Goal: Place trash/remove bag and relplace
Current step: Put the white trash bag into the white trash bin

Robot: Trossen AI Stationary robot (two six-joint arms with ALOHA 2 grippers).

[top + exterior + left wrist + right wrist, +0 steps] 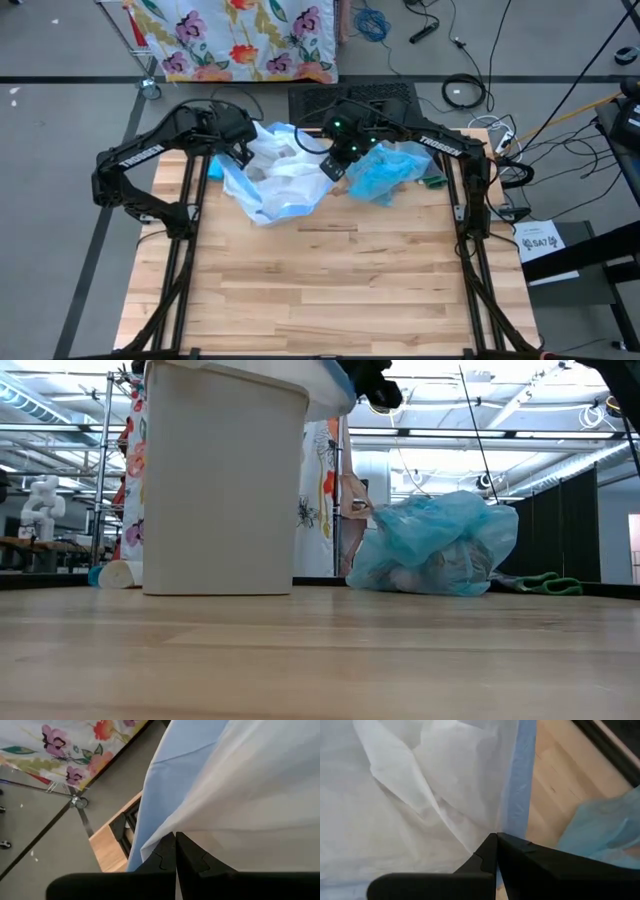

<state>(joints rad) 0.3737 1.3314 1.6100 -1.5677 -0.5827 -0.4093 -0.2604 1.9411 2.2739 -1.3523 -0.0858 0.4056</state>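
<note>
A white bag with a blue hem (275, 185) lies draped over the mouth of a cream bin (225, 490) at the table's far side. My left gripper (240, 152) is shut on the bag at the bin's left side. My right gripper (335, 167) is shut on it at the bin's right side. To the right of the bin a filled light-blue bag (385, 172) rests on the table on its bulging underside. Trash (435, 575) shows dimly through its wall. My left gripper pinches the white bag's film close to the blue hem (159, 839) between its two shut fingers, coming slanting down from above. The plastic spreads away from the fingertips over the bin. One layer or several, I cannot tell. My right gripper pinches the white bag at its blue hem (512, 820) between its two shut fingers, slanting down from above. The hem runs away from the fingertips, with creased white film (420, 795) spreading beside it over the bin's mouth.
Green-handled scissors (545, 582) lie on the table to the right of the light-blue bag. A pale roll (120, 573) lies to the left of the bin. The near half of the wooden table (330, 290) is bare. Cables lie on the floor beyond the far edge.
</note>
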